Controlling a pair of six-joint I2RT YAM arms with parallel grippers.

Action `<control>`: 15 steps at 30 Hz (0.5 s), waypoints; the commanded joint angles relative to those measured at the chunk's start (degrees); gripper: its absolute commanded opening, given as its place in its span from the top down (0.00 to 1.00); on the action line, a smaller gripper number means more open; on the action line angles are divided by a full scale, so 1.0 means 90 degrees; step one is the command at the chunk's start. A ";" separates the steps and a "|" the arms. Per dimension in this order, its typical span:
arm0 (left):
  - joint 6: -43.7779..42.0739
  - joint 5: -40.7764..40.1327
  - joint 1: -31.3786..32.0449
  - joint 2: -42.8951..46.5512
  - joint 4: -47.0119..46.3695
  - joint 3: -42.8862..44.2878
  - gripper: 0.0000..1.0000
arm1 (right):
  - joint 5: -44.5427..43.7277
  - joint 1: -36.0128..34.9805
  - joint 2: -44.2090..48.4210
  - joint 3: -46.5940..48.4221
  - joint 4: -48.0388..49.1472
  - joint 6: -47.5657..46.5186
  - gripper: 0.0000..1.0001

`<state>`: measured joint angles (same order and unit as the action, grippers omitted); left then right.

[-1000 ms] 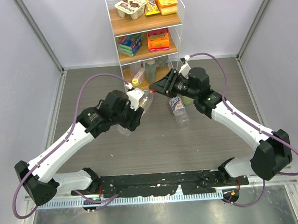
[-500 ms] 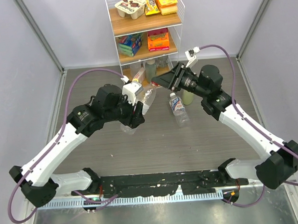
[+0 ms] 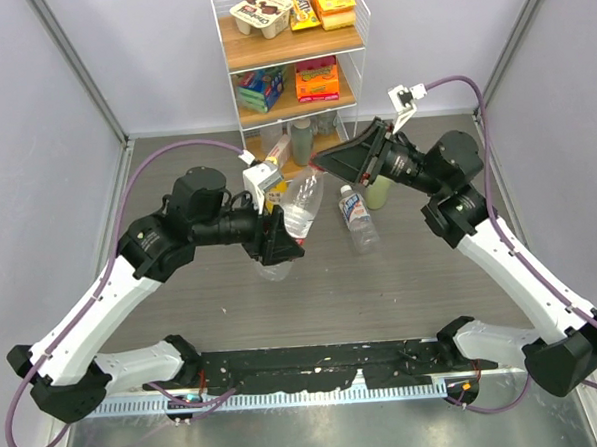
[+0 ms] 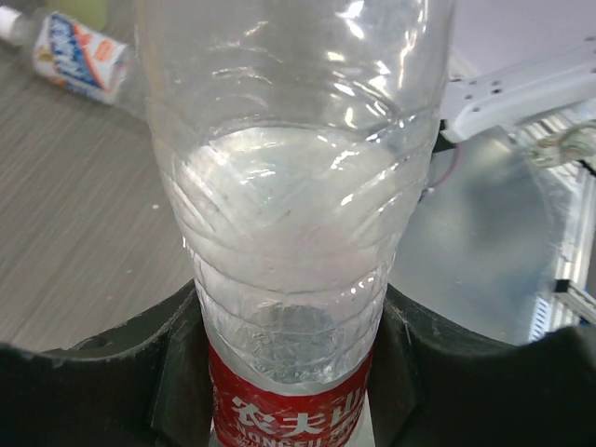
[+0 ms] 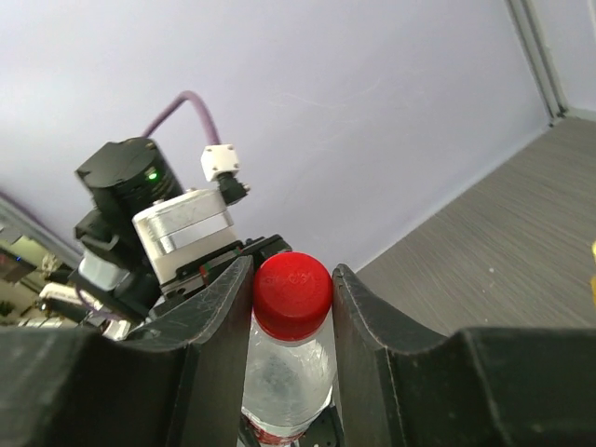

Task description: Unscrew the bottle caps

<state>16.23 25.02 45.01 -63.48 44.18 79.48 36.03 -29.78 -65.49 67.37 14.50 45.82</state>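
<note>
My left gripper (image 3: 279,240) is shut on the clear bottle with the red label (image 3: 298,209) and holds it above the table, neck pointing up and right. In the left wrist view the bottle (image 4: 289,223) fills the frame between the black fingers (image 4: 172,372). My right gripper (image 5: 293,303) is closed on the red cap (image 5: 293,291), with both fingers touching its sides. In the top view the right gripper (image 3: 325,162) hides the cap. The blue-white label bottle (image 3: 356,218) lies on the table, white cap on. The juice bottle (image 3: 279,150) shows partly behind the left wrist.
A wire rack (image 3: 292,54) with boxed goods stands at the back centre. A pale green bottle (image 3: 379,191) stands beside the lying bottle. Grey walls close in left, right and back. The blue-white bottle also shows in the left wrist view (image 4: 74,56).
The left arm has lifted the red-label bottle and swung it right, more upright. The right arm has risen and drawn back to the right, its fingers staying at the bottle's cap end.
</note>
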 commanded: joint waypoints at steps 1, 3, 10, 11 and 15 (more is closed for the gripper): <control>0.0355 0.1262 0.0028 0.0247 -0.1344 0.0105 1.00 | 0.1211 -0.0138 0.0275 0.0258 0.0662 -0.0131 0.98; 0.0433 0.1594 0.0028 0.0305 -0.1520 0.0055 1.00 | 0.1435 -0.0138 0.0295 0.0297 0.0974 0.0044 0.98; 0.0745 0.2571 0.0028 0.0393 -0.2076 -0.0032 1.00 | 0.2217 -0.0129 0.0275 0.0375 0.1767 0.0601 0.98; 0.0813 0.2717 0.0028 0.0413 -0.2203 -0.0071 1.00 | 0.2324 -0.0129 0.0285 0.0356 0.2009 0.0660 0.98; 0.1058 0.3177 0.0028 0.0550 -0.2731 -0.0325 1.00 | 0.2471 -0.0138 0.0334 0.0287 0.2441 0.0924 0.98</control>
<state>22.15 46.17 45.06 -60.10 32.67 77.38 49.25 -29.78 -63.57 69.65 31.07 51.29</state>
